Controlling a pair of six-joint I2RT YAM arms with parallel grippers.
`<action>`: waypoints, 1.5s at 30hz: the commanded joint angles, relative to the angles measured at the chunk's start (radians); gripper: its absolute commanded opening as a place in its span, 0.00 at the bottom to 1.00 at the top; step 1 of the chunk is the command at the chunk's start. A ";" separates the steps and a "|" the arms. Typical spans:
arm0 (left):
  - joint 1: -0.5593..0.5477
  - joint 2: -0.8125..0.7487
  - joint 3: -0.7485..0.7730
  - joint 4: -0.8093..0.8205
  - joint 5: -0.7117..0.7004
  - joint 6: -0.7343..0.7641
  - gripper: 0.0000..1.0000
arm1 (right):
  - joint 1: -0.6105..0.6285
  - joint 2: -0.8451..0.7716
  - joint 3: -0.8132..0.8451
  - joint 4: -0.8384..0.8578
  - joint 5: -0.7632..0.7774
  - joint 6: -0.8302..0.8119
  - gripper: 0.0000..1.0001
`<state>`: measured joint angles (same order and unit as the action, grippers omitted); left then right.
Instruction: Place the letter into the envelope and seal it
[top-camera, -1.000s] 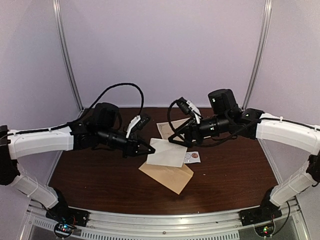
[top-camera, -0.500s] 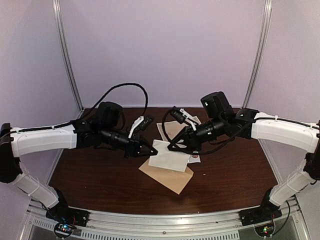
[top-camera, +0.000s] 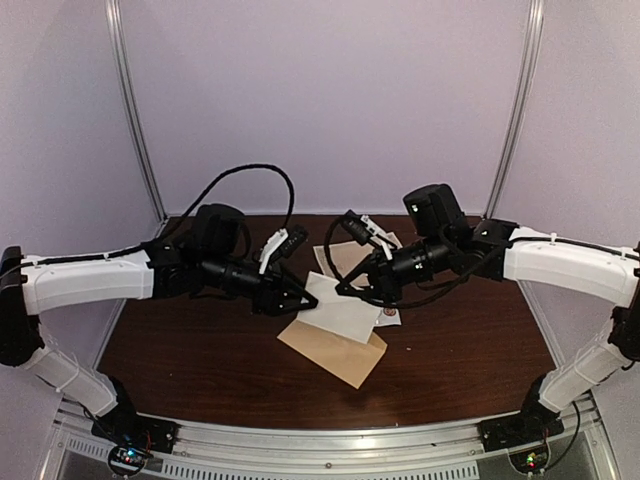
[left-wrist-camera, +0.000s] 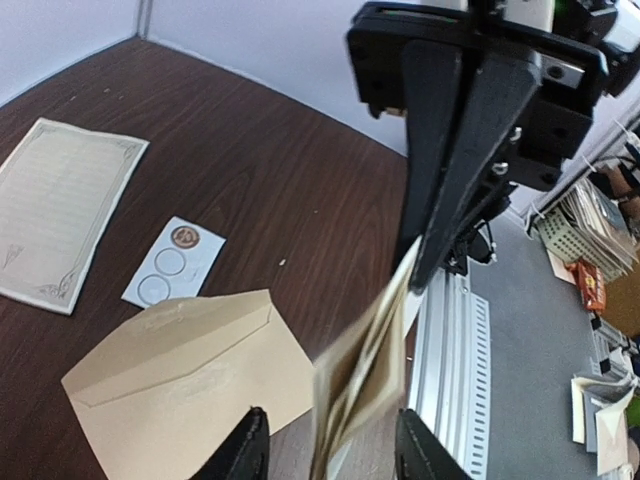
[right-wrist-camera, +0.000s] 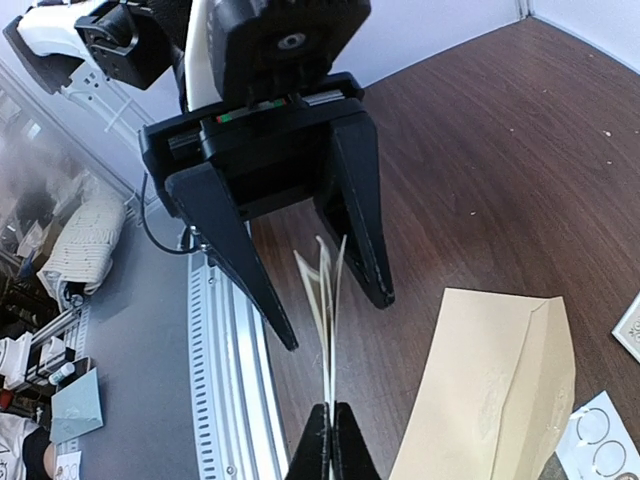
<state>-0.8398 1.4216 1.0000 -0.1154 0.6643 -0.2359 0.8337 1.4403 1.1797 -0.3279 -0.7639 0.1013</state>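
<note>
Envelope (top-camera: 335, 352): tan kraft paper, lying flat on the dark wooden table (top-camera: 190, 365); of your papers, it is the one nearest the arm bases.

Letter (top-camera: 342, 310): cream folded sheet, held in the air just above and beyond the envelope. In your top view its near edge overlaps the envelope's far edge.

Right gripper (right-wrist-camera: 328, 447): beyond the envelope, to its right. Fingers pinched tight on the letter's edge.

Left gripper (top-camera: 297, 298): beyond the envelope, to its left. Jaws parted, one finger on either side of the letter's other end, neither seen pressing on it.

Sticker card (left-wrist-camera: 172, 263): small and white, with round stickers, on the table just beyond the envelope's right corner.

Second sheet (left-wrist-camera: 60, 205): cream paper with a printed border, flat on the table, farthest from the envelope.
</note>
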 joint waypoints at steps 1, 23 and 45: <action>-0.003 -0.051 -0.074 0.148 -0.204 -0.103 0.51 | -0.032 -0.052 -0.078 0.147 0.124 0.109 0.00; 0.005 0.066 -0.373 0.444 -0.247 -0.461 0.47 | -0.062 0.139 -0.203 0.400 0.354 0.219 0.00; 0.007 0.254 -0.355 0.409 -0.218 -0.468 0.42 | -0.125 0.303 -0.152 0.389 0.329 0.154 0.00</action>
<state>-0.8387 1.6573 0.6117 0.2829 0.4381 -0.7132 0.7204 1.7275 1.0073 0.0475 -0.4301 0.2764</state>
